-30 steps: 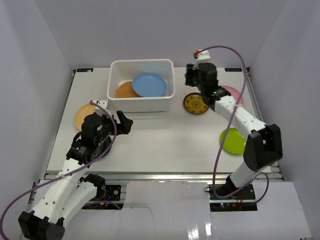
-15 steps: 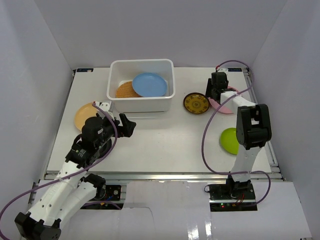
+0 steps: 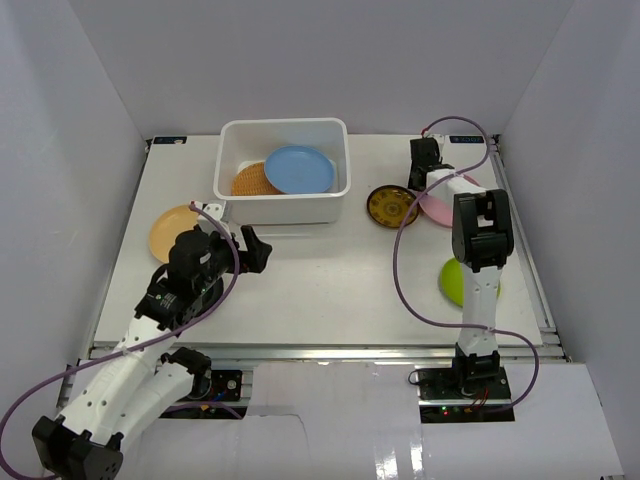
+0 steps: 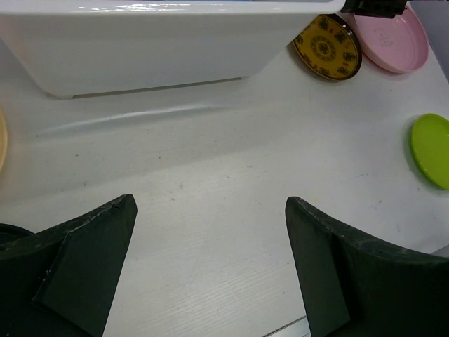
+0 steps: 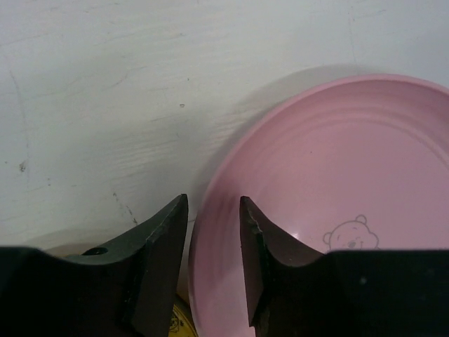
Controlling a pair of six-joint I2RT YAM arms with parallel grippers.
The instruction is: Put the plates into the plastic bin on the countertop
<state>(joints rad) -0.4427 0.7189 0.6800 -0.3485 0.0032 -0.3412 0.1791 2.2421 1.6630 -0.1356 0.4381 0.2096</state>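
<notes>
**Q:** Contents of the plastic bin (image 3: 282, 210) on the desk (image 3: 330, 280)?

**A:** Blue plate (image 3: 298, 169), overlapping a woven tan plate (image 3: 248, 182).

**Q:** Plates outside the bin?

**A:** Orange plate (image 3: 165, 232), left of the bin's near corner. Patterned yellow-brown plate (image 3: 390, 206), just right of the bin. Pink plate (image 5: 337, 196), farther right of the bin, its edge meeting the patterned one. Lime green plate (image 3: 452, 282), well right of the bin and nearer the arm bases.

**Q:** Pincers?

**A:** Left pincer (image 4: 210, 210) released, fingers spread wide, hovering before the bin's near wall, holding nothing. Right pincer (image 5: 214, 210) narrowly parted, astride the pink plate's rim. Not yet clenched on it.
</notes>
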